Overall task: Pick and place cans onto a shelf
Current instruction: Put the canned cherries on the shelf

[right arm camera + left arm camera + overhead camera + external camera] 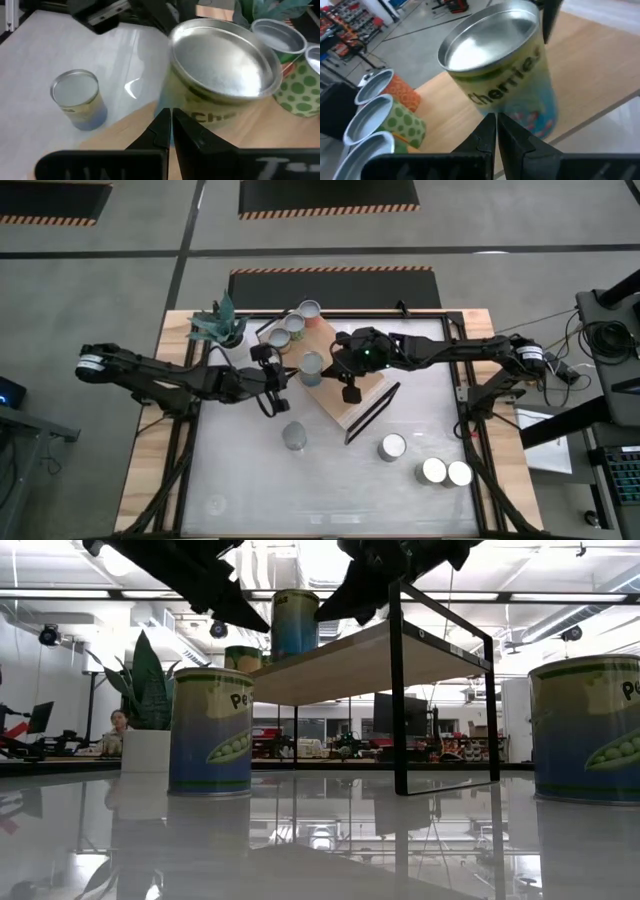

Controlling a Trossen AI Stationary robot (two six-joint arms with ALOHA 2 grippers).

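Observation:
The light-wood shelf stands aslant on the white table. A can labelled "Cherries" stands upright on its left part; it also shows in the left wrist view and the right wrist view. Three more cans stand in a row on the shelf's far end. My left gripper is shut just left of the Cherries can. My right gripper is shut just right of it. Several cans stand on the table, one near the middle and three at the right. My left gripper points its shut fingertips slantwise down at the side of the Cherries can from the table's left; I cannot tell whether they touch it. My right gripper points its shut fingertips at the can's side from the right; I cannot tell whether they touch.
A white pot with a green plant stands at the far left beside the shelf. The shelf's black wire frame stands at its near end. The low view shows a pea can on the table and another at the right.

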